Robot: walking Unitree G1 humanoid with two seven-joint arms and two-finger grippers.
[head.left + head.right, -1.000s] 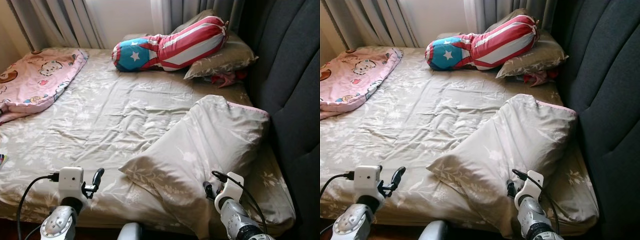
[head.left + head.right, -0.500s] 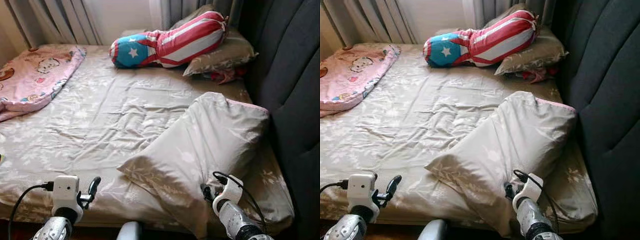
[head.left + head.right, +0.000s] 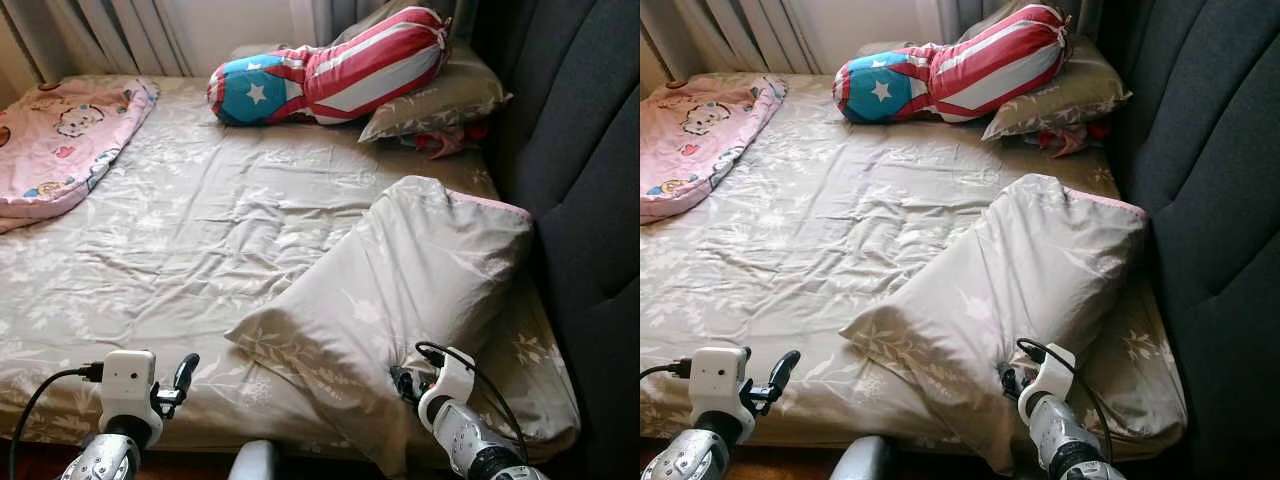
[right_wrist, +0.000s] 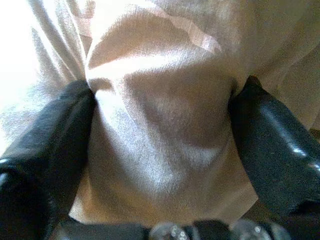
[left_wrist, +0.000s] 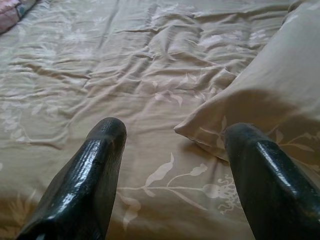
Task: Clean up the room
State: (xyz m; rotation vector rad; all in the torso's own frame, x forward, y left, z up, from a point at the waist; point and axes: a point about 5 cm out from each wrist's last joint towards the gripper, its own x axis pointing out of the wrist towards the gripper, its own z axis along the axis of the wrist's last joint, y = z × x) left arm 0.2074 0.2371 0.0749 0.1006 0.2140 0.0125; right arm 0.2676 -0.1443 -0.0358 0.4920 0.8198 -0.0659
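Right wrist view: the right gripper has a bunched fold of the large grey pillow between its two black fingers; the cloth fills the gap and presses against both, but the gripper is still open, not clamped on it
Large grey pillow: lies tilted on the bed, its far end raised toward the dark padded headboard, its near corner low on the sheet by the mattress edge; a pink seam shows along its top edge
Right gripper, from the head: sits low at the pillow's near side, tucked into the fabric, a black cable looping over its white wrist housing
Left gripper: hangs over the near edge of the mattress, fingers spread apart with nothing between them; the sheet and the pillow's near corner lie beyond its tips, not touching
Sheet: grey-beige with a pale leaf print, heavily wrinkled across the middle
Striped bolster: red and white stripes with a blue end bearing a white star, at the far end of the bed, resting partly on a second grey pillow beside the headboard
Red cloth: small, just beside that second pillow
Pink blanket: cartoon print, on the far left of the bed
Curtains: grey, behind the bed
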